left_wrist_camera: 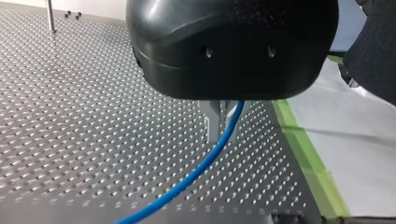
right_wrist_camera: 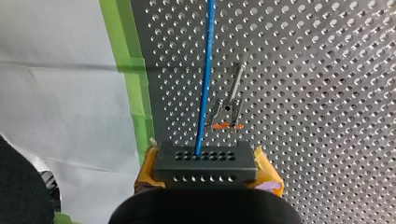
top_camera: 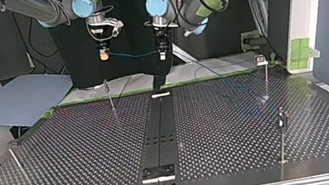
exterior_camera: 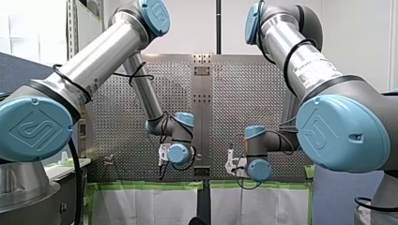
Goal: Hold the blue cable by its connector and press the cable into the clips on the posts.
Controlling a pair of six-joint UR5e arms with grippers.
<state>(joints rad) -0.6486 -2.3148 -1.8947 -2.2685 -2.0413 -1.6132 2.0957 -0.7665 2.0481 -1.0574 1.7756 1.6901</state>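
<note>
Perforated desk lies below the blue cable, which spans the air between our right gripper, its yellow-padded fingers pinching the connector, and our left gripper, its metal fingers closed on the cable itself. Seen from the right wrist, the clip on its post sits beneath and just beside the line (not yet around it), so we judge the press falls to our right arm, the nearer one.
</note>
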